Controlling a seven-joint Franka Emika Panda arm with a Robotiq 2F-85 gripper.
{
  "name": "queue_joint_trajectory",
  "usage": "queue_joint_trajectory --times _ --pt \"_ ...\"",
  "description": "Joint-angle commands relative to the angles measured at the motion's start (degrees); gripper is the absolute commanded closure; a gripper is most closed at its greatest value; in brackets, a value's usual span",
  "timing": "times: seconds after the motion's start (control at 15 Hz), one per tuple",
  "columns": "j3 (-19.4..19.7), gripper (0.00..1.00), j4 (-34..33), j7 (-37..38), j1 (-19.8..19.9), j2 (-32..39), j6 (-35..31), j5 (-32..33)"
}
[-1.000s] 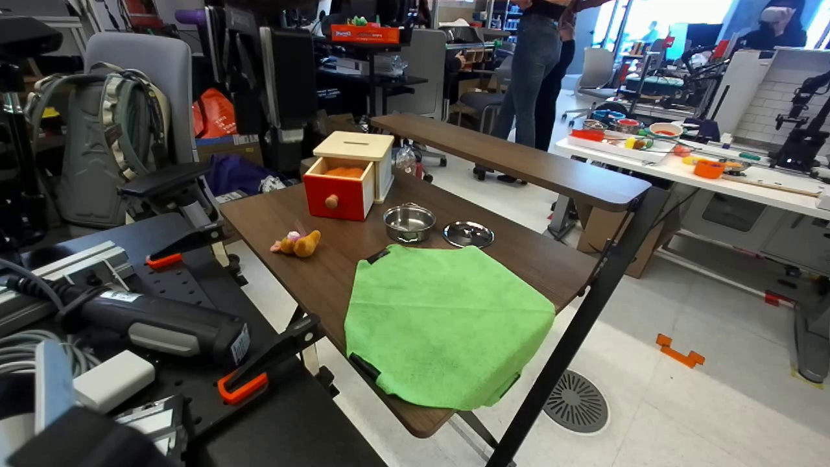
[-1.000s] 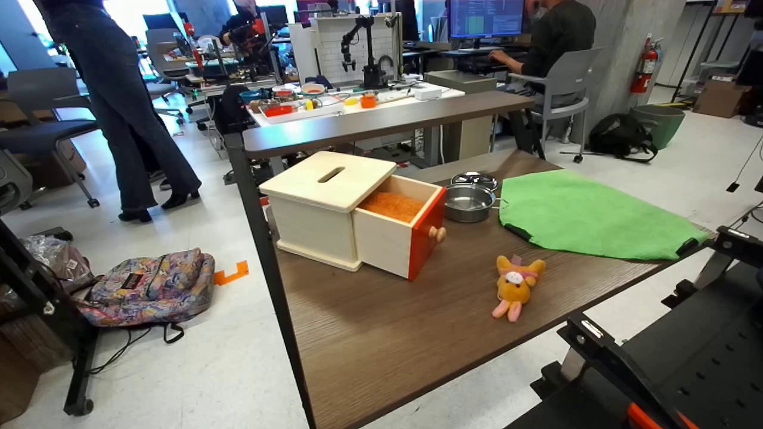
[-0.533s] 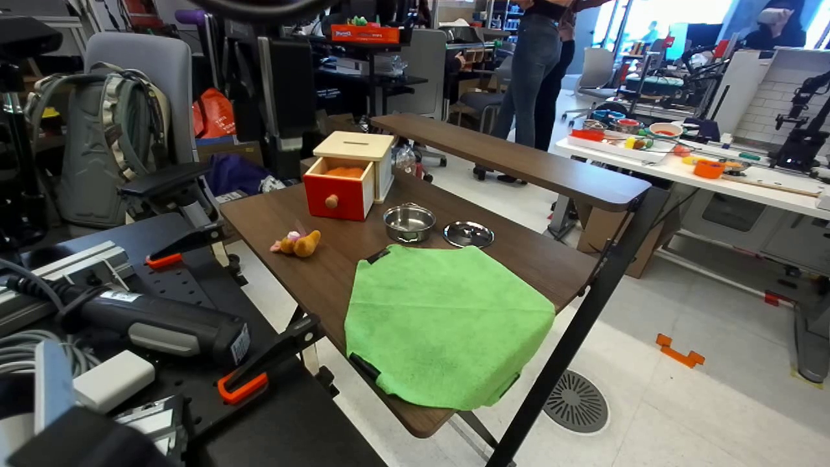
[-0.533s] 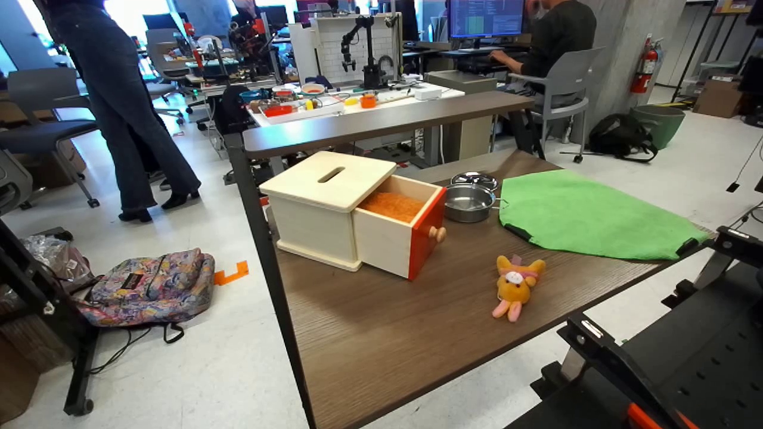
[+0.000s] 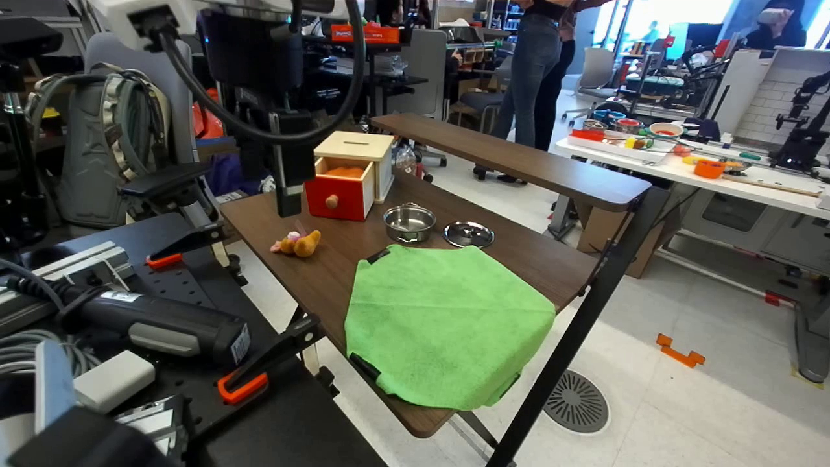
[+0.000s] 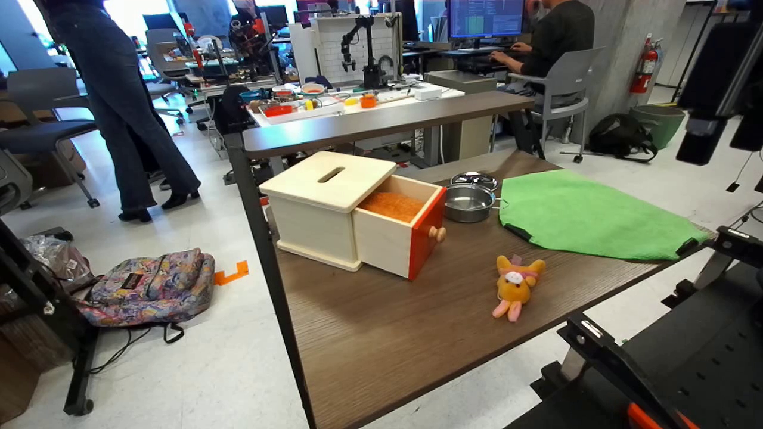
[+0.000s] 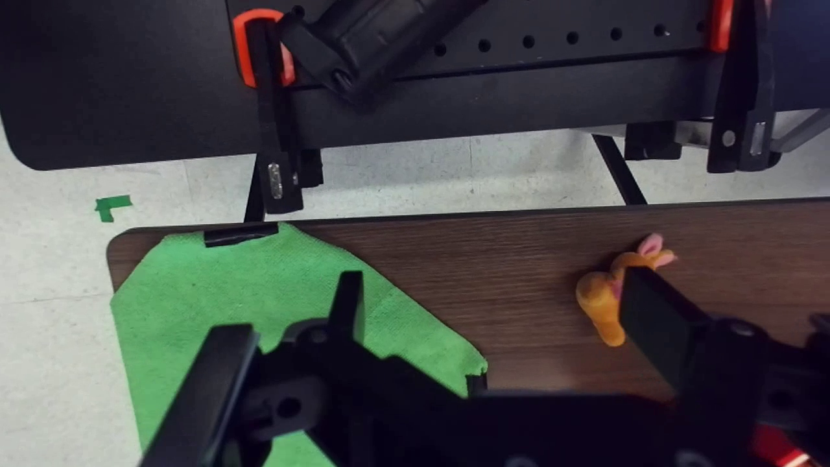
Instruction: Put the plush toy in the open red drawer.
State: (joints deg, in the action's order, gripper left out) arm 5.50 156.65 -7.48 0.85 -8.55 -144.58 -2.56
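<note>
Nearby — metal bowl (image 5: 409, 235) between red drawer (image 5: 342, 196) and green cloth (image 5: 449, 324) | metal disc (image 5: 468, 234) beside

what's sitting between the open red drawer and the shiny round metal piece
The small metal pot stands between the open red drawer and the shiny round metal piece, as seen in an exterior view.

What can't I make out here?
Plush toy: partly behind the end effector, in the wrist view.
Red drawer: rear inside the wooden box, in both exterior views.
Monitor: details too small to read, in an exterior view.
Standing person: head beyond the top edge, in both exterior views.
</note>
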Motion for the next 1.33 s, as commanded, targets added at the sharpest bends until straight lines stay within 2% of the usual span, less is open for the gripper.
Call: queue_joint_trajectory --times 0.0,0.47,0.73,0.93,1.13,1.27 --pt "-2.3 0.0 -2.5 -1.1 -2.3 7.1 -5.2 -4.6" --pt "-9.0 0.0 -7.3 -0.8 -3.7 20.5 -17.5 -8.5" --pt "-14.4 0.0 -10.4 -2.2 -1.6 27.9 -22.6 -10.5" --pt "-17.6 0.0 -12.6 -1.7 0.0 32.9 -25.7 -9.5" --pt "-20.2 0.0 -14.5 -1.3 1.8 37.2 -27.9 -8.3" --pt "-20.5 0.0 -15.6 -0.7 2.4 39.7 -28.6 -7.2"
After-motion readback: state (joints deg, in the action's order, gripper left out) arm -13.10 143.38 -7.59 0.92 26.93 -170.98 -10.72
